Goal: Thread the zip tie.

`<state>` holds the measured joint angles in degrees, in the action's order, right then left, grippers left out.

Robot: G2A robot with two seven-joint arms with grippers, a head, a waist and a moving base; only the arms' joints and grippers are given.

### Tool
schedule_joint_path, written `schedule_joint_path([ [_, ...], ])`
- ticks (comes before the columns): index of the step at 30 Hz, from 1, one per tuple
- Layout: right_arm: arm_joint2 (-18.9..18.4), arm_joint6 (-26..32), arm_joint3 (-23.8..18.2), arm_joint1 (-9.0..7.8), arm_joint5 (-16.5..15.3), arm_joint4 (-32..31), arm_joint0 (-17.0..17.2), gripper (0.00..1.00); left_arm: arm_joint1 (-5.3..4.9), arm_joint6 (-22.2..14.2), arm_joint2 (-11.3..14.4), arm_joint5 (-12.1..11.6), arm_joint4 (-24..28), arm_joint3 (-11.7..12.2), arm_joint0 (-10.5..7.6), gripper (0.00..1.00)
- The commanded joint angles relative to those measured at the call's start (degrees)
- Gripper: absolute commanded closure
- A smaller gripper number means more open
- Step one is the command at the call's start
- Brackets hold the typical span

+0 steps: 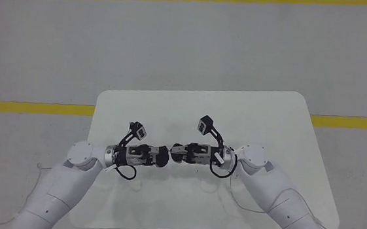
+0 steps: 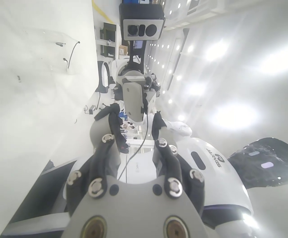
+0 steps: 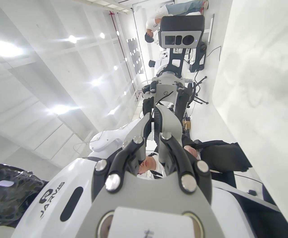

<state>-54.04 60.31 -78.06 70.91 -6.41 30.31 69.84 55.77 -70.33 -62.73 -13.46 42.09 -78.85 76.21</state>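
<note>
Hovering above the white table [image 1: 268, 122], a little toward its edge nearest the robot and about midway along it, the two arms meet tip to tip, wrists level and pointed straight at one another. The left gripper [image 2: 136, 122] has its jaws spread wide, and its dark cloth-covered fingers [image 2: 115, 126] stand just in front of the other arm's tips without clasping anything. The right gripper [image 3: 154, 121] stops just short of those spread fingers. Its grey jaws are drawn almost together, with only a sliver of gap between the ribbed pad and the opposite finger. The zip tie [image 2: 145, 128] looks to be the thin dark strand that starts at the right gripper's pinched tips and trails in a gentle curve through the left gripper's open jaws toward its palm, held up in the air over the table rather than lying on it. From above, the strand is too fine to pick out where the two sets of fingers meet, and I cannot tell whether its end has gone through its own head. Black cables loop off each wrist above the table, to either side of that meeting point.
</note>
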Motion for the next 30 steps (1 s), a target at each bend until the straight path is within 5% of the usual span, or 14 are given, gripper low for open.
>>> schedule_joint_path([
  [1,-0.05,-0.01,-0.26,-0.09,0.24,-0.43,0.15,1.00,-0.04,0.05,-0.01,0.05,-0.16,-0.08,0.02,0.77],
  [17,0.88,-0.27,-0.16,-0.31,2.44,-2.69,-0.13,1.00,-0.31,0.40,0.25,-0.05,-1.26,-0.54,0.19,0.95],
  [30,1.48,-0.24,0.41,-0.26,2.56,-2.49,-0.63,1.00,-0.42,0.62,0.58,0.01,-1.37,-0.62,-0.03,0.93],
])
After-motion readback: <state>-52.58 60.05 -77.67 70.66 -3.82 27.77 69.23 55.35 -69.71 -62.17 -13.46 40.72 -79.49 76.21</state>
